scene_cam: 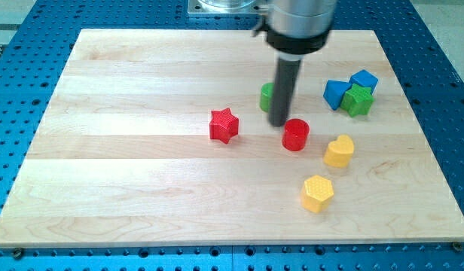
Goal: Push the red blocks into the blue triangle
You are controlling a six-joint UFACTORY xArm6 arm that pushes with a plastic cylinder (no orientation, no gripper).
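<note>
A red star block [224, 125] lies near the board's middle. A red cylinder [295, 135] lies to its right. The blue triangle [336, 93] sits at the view's right, touching a green star block [358, 100] and a blue cube [364, 80]. My tip [279, 123] rests just above and left of the red cylinder, close to it, between the two red blocks. A green block [267, 97] is partly hidden behind the rod.
A yellow heart block [339, 151] lies below and right of the red cylinder. A yellow hexagon block [318, 193] lies further down. The wooden board [141, 173] sits on a blue perforated table [13, 135].
</note>
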